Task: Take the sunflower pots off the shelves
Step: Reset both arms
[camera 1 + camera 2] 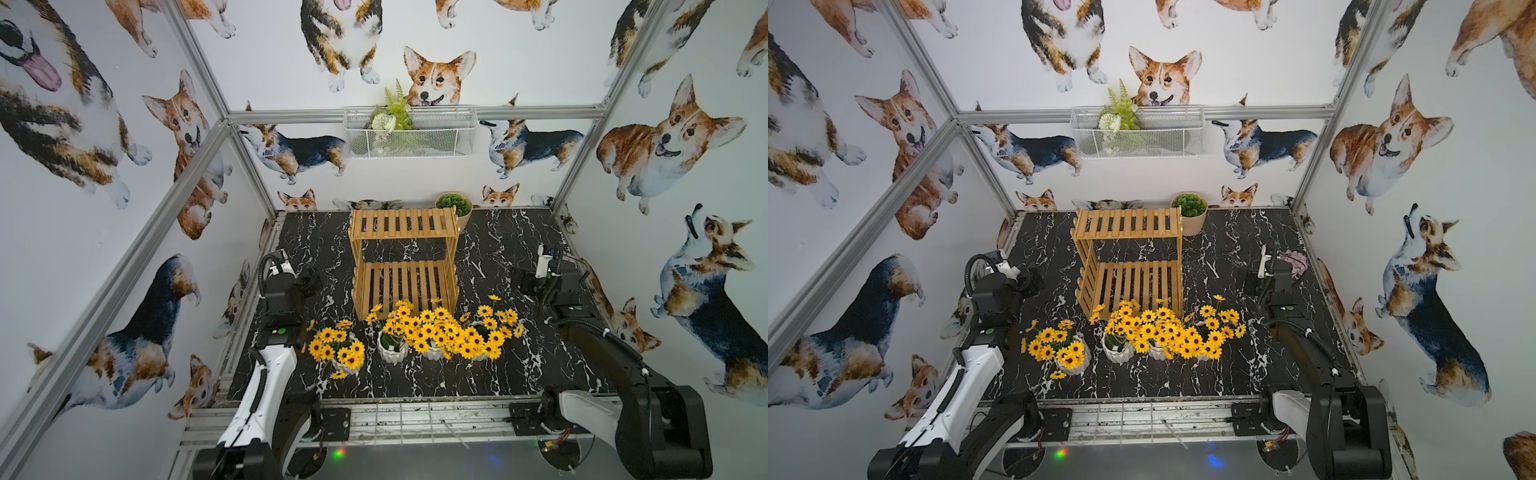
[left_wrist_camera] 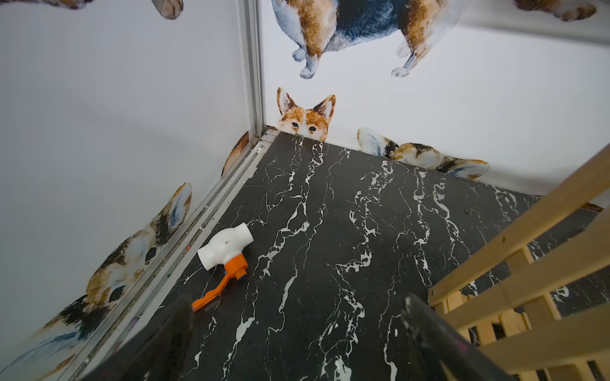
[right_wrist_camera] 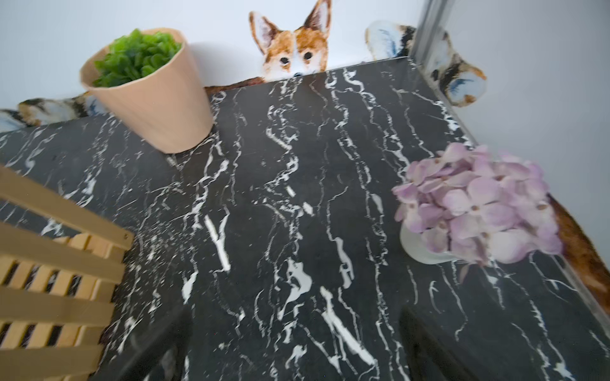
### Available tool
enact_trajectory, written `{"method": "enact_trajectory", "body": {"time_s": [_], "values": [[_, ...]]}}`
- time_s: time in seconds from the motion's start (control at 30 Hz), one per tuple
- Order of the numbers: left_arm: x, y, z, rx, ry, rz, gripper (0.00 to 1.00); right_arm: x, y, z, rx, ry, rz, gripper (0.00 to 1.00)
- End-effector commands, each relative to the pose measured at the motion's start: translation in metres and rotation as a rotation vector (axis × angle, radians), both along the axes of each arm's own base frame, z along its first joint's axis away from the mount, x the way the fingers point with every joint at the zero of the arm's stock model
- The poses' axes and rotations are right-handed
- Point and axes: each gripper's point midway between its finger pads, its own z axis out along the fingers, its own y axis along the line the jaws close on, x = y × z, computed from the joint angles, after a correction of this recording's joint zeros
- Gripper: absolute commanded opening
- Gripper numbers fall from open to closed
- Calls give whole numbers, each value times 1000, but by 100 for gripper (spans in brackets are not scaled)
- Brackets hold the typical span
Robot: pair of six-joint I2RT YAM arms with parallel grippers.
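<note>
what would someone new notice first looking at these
The bright yellow sunflower pots stand out most, crowded in a row on the black marble table just in front of the wooden shelves, whose two tiers are bare. Next come the corgi pictures all over the white walls, and the wire basket of greenery hanging on the back wall.

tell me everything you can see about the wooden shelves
The shelves are a small two-tier rack of light-brown wooden slats on side rails. It stands upright on the black marble table, toward the back, with the upper tier set behind the lower. Both tiers are bare. The sunflower pots stand on the table just in front of its front edge; whether their blooms touch it cannot be told. A beige pot sits by its back right corner.
</note>
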Motion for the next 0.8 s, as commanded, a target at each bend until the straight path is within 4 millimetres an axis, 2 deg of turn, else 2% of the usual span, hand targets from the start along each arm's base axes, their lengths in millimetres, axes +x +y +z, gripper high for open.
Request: {"method": "enact_trajectory", "body": {"time_s": [0.0,0.17,0.27,0.37,0.4,0.5,0.63,0.77], "values": [[5,2,-2,6,-44,20,100,15,-14,3,-26,-86,-48,100],[8,-7,-24,98,-3,9,100,17,-18,-36,-70,-50,-46,100],[11,-8,-34,120,8,12,100,20,-15,-38,-88,-107,-15,100],[12,-14,-49,120,13,5,100,21,-7,-56,-82,-129,29,100],[13,-16,-52,120,8,3,100,21,-9,-54,-84,-169,17,100],[16,-19,-59,146,-6,5,100,18,-9,-57,-75,-125,16,100],[18,-23,-58,162,-90,16,100,17,-10,-54,-75,-140,1,100],[22,-36,-66,204,-83,-29,100,21,-9,-56,-87,-139,15,100]]}}
